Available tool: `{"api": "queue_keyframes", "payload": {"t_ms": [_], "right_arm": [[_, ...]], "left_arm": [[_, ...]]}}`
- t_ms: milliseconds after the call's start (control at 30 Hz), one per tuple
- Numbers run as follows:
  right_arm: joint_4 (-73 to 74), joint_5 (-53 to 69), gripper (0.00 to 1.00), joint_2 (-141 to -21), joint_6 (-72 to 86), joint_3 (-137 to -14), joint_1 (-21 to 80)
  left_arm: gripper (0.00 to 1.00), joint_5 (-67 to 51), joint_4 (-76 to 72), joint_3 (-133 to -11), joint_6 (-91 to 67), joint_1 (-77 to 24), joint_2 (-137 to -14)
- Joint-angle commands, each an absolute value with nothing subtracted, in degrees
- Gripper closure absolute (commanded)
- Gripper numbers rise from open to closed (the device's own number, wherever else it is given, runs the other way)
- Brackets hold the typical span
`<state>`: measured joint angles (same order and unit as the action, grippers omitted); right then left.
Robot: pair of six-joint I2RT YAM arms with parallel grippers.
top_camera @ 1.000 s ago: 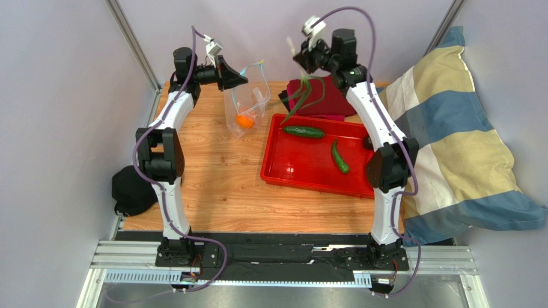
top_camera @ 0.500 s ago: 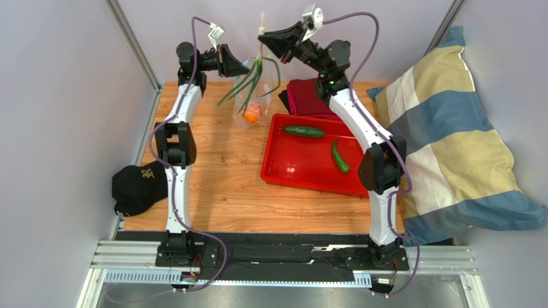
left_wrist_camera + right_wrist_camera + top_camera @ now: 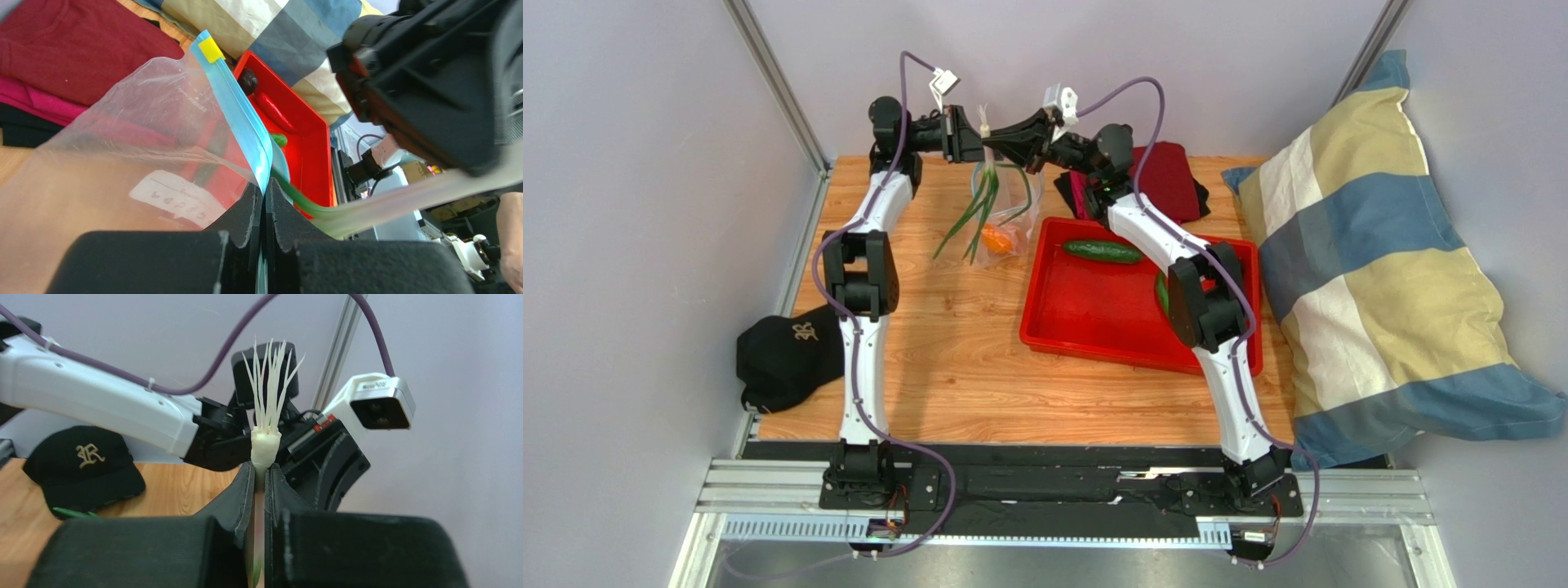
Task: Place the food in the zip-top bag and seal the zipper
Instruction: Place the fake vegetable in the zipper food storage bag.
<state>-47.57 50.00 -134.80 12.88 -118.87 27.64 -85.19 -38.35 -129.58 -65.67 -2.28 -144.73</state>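
— Beside the red tray [image 3: 1100,325], where is the zip-top bag [image 3: 1020,214] hanging?
— Just off its far corner, with the left gripper [image 3: 264,190] pinching the zipper [image 3: 239,122].
— And the right gripper [image 3: 264,471]?
— It is clamping the green onion [image 3: 266,444] above that corner. The orange fruit [image 3: 997,241] is sitting inside the bag.

The right arm [image 3: 1195,306] hides most of one green vegetable [image 3: 1160,289].
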Motion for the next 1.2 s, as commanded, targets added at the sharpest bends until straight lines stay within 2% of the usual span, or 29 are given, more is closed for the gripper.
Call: {"api": "queue_keyframes", "payload": {"t_ms": [0, 200, 367, 767, 967, 1167], "right_arm": [[-52.47, 49.41, 1.0, -136.4, 2.56, -119.71, 26.55], [-54.4, 41.24, 1.0, -141.76, -2.02, -123.48, 25.67], [-56.15, 39.55, 1.0, -145.54, -8.96, -126.12, 25.31], [-70.47, 37.0, 1.0, -145.11, -16.7, -121.38, 24.7], [-81.72, 40.61, 1.0, -146.25, -20.92, -114.7, 24.43], [-80.69, 38.32, 1.0, -146.68, -22.49, -116.53, 24.0]], "left_arm": [[1.0, -101.07, -40.08, -131.13, -65.92, -2.37, -140.98], [1.0, -101.07, -39.9, -131.92, -66.36, -2.37, -141.5], [1.0, -101.07, -39.64, -132.8, -67.67, -2.29, -142.29], [1.0, -101.07, -39.2, -131.4, -69.08, -1.85, -141.86], [1.0, -101.08, -38.76, -131.48, -69.43, -1.85, -142.03], [1.0, -101.07, -38.5, -132.71, -71.19, -1.76, -143.17]]}}
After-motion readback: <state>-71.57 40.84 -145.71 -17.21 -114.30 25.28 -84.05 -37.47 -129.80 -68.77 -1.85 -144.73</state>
